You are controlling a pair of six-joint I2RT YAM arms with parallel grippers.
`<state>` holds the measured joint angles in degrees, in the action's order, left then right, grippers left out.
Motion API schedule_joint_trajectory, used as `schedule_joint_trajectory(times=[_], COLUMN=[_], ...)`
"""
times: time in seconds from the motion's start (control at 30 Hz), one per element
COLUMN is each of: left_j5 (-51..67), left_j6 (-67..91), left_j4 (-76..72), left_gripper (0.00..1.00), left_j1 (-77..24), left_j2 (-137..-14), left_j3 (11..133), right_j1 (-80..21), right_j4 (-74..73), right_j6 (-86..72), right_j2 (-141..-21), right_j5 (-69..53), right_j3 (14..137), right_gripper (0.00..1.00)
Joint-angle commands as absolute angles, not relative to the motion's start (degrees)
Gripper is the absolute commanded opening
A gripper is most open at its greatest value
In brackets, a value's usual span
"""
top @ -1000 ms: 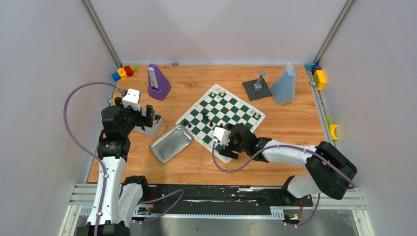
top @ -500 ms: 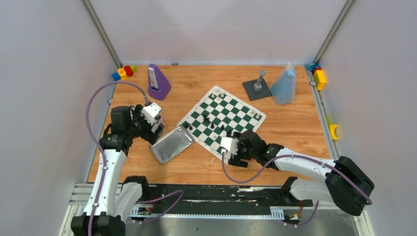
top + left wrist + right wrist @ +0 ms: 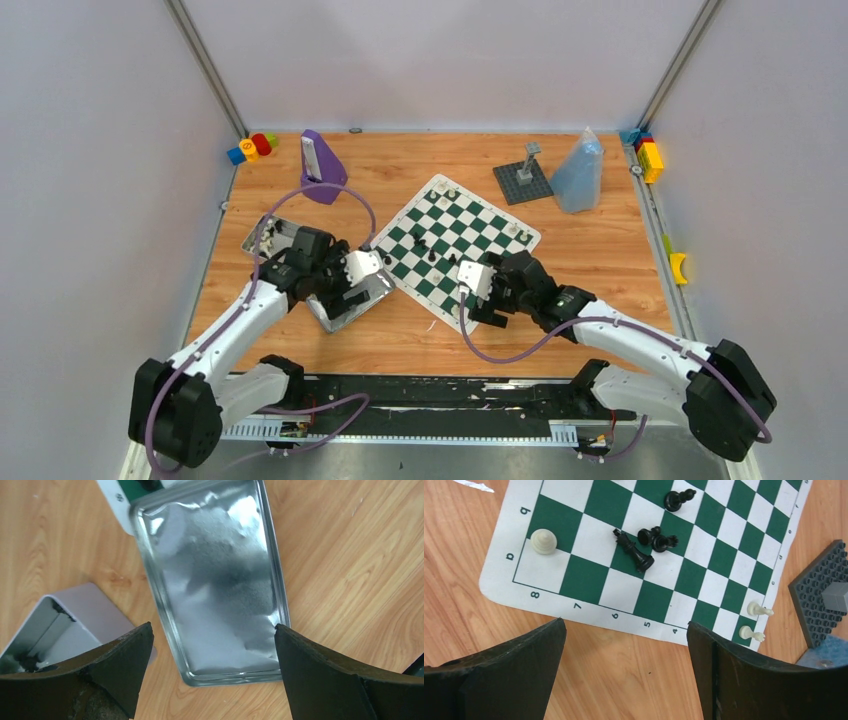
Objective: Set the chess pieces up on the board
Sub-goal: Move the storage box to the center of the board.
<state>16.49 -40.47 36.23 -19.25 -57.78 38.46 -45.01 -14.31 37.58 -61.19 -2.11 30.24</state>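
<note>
The board (image 3: 470, 215), a green-and-white checkered mat, lies mid-table. In the right wrist view the board (image 3: 724, 545) carries four black chess pieces (image 3: 636, 555) near its middle, one of them lying on its side. A white pawn (image 3: 544, 541) stands at the corner and two white pieces (image 3: 758, 611) stand at the far edge. My right gripper (image 3: 480, 315) hangs open over bare wood just off the board's near edge, its jaws (image 3: 624, 625) empty. My left gripper (image 3: 345, 295) is open and empty above the shiny tin lid (image 3: 215, 580).
An open grey tin (image 3: 272, 236) sits left of the lid, also seen as the tin (image 3: 75, 625) in the left wrist view. A purple wedge-shaped object (image 3: 320, 165), a grey baseplate with a post (image 3: 522, 182), a blue bag (image 3: 580, 172) and coloured blocks (image 3: 250, 148) stand along the back.
My left arm has swung right and down from the grey tin to above the tin lid. My right gripper has moved only a little, staying by the board's near corner.
</note>
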Motion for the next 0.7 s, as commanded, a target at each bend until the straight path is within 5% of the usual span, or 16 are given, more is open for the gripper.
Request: schedule_joint_trajectory(times=[0.0,0.3,0.67], left_j5=[8.18,-0.57,-4.96], left_j6=[-43.46,-46.70,-54.33], left_j4=[33.36,31.46,39.66], left_gripper=[0.97,0.89,0.91], left_j1=[-23.98,-25.49,-25.48], left_j2=[-61.02,-65.59,-55.66], left_j3=[36.73,33.88,25.70], right_j1=[-43.48,-42.72,-41.96], right_j4=[-14.41,-14.81,-14.90], right_j6=[36.59,35.46,36.50], right_j2=[-58.92,-57.61,-56.50], right_j5=[-2.19,-2.63,-2.02], right_j3=[32.17,31.10,30.59], right_gripper=[0.93,0.93,0.93])
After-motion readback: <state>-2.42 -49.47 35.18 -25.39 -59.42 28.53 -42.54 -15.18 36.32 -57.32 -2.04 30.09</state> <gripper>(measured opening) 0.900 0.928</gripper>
